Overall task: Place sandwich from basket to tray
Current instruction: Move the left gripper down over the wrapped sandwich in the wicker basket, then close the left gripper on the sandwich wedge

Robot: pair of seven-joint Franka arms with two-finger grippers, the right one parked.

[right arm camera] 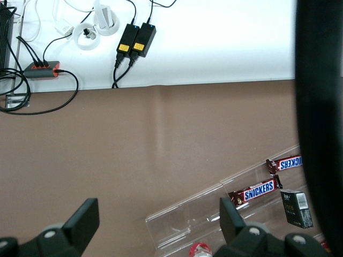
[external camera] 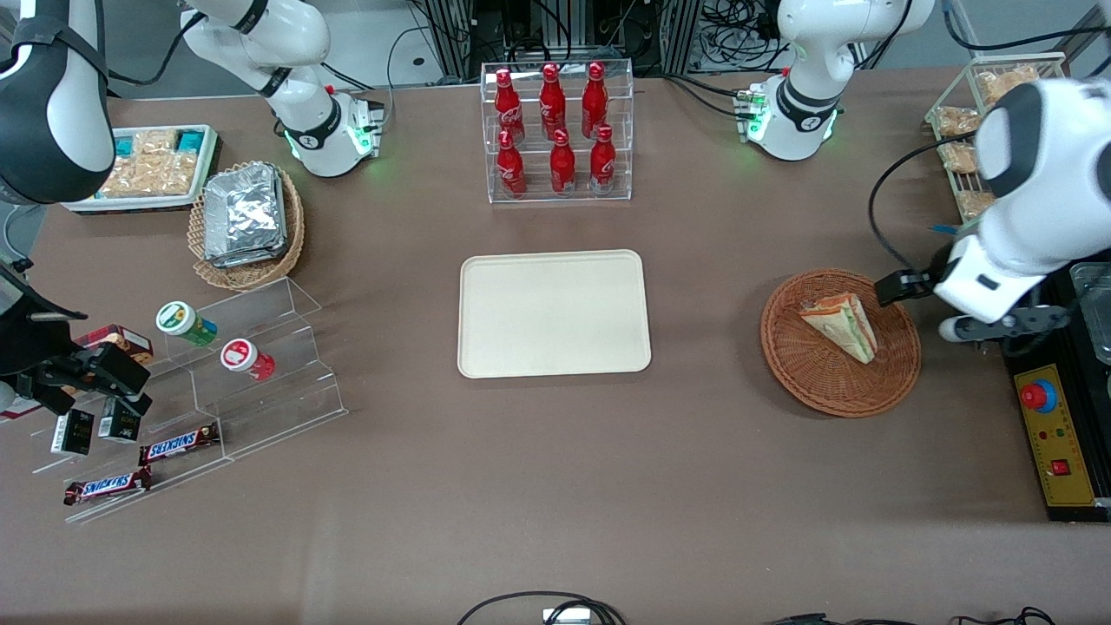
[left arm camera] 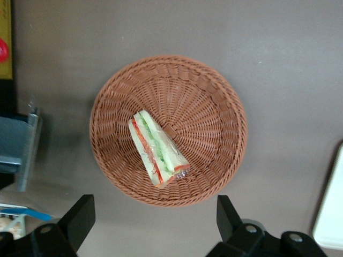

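Right now the sandwich [external camera: 840,325] lies on its side in the basket [external camera: 816,382], its orange and green layers showing through the clear wrap. In the left wrist view the sandwich [left arm camera: 157,148] sits a little off the basket's [left arm camera: 214,107] middle, its narrow end pointing toward the rim farthest from the gripper.

Above the table, the gripper [left arm camera: 155,222] hangs over the basket's edge, at the working arm's end. Its jaws stand wide apart and hold nothing; the two black fingertips [left arm camera: 80,214] frame the basket's near rim, one to each side, and the sandwich lies between their lines but ahead of them, not yet within the gap. No finger touches the wrap or the wicker.

Nearer the table's middle, the tray [external camera: 486,347] rests flat and bare, well apart from the basket, with brown tabletop between them. A rack of red bottles [external camera: 555,130] stands farther from the front camera than the tray.
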